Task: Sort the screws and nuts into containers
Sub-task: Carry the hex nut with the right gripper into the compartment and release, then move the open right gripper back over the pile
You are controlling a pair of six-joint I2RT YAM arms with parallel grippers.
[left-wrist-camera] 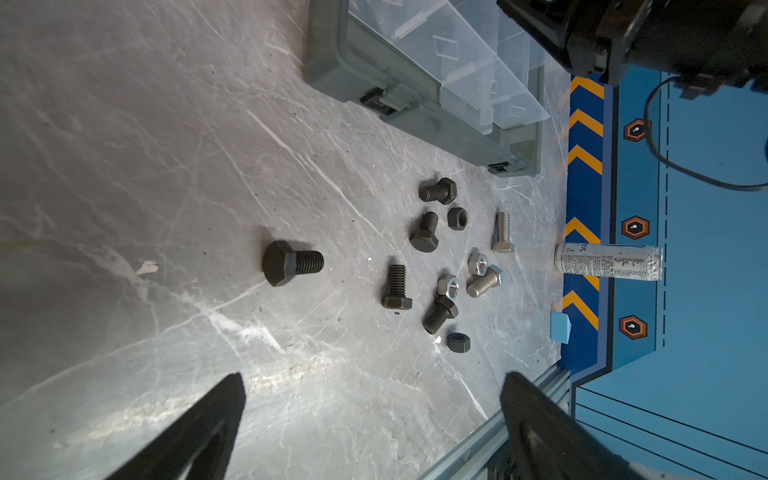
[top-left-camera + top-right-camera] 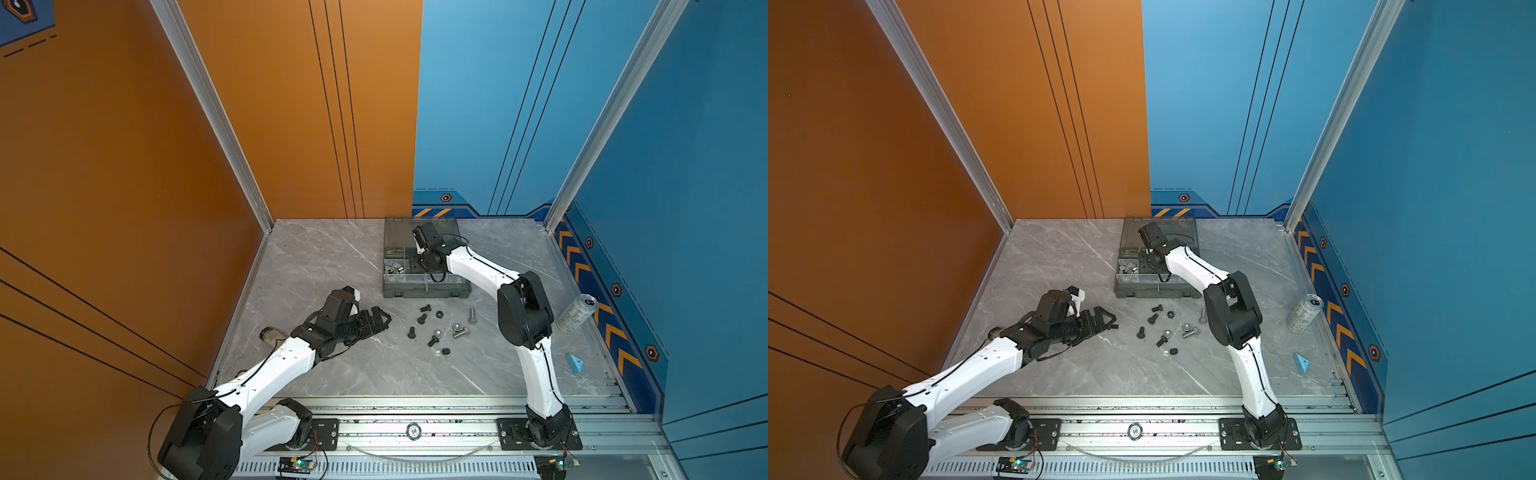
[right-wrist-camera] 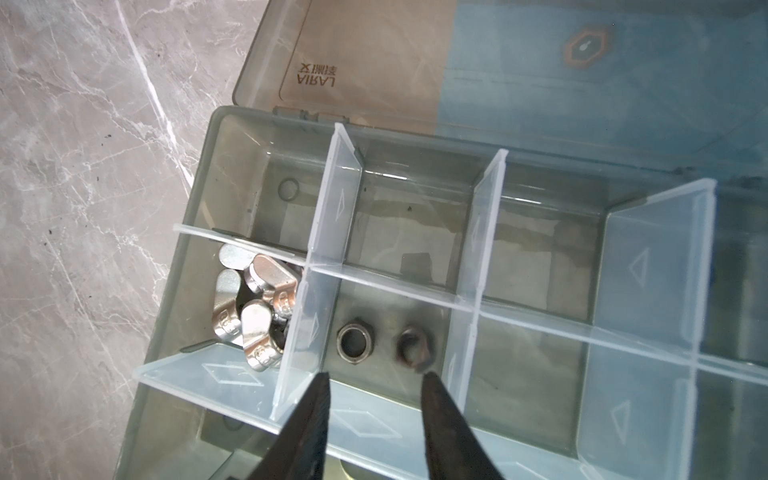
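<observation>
The grey organizer box (image 2: 426, 291) (image 2: 1154, 291) stands open at the back of the table. My right gripper (image 3: 377, 374) hangs open just above one of its containers, where a silver hex nut (image 3: 354, 343) lies flat and a dark nut (image 3: 415, 347) looks blurred. Silver wing nuts (image 3: 249, 316) fill the neighbouring container. Loose black screws (image 2: 422, 319) (image 1: 424, 232), silver screws (image 2: 460, 331) (image 1: 484, 282) and nuts (image 2: 439, 314) (image 1: 457, 218) lie scattered in front of the box. My left gripper (image 2: 380, 320) (image 1: 374, 376) is wide open and empty, low over the table left of the pile, with one black screw (image 1: 291, 262) nearest it.
A silver drink can (image 2: 577, 313) (image 1: 609, 266) stands by the right wall, with a blue wedge (image 2: 575, 363) nearer the front. A poker chip (image 2: 412, 431) sits on the front rail. The box lid (image 3: 374, 62) stands open at the back.
</observation>
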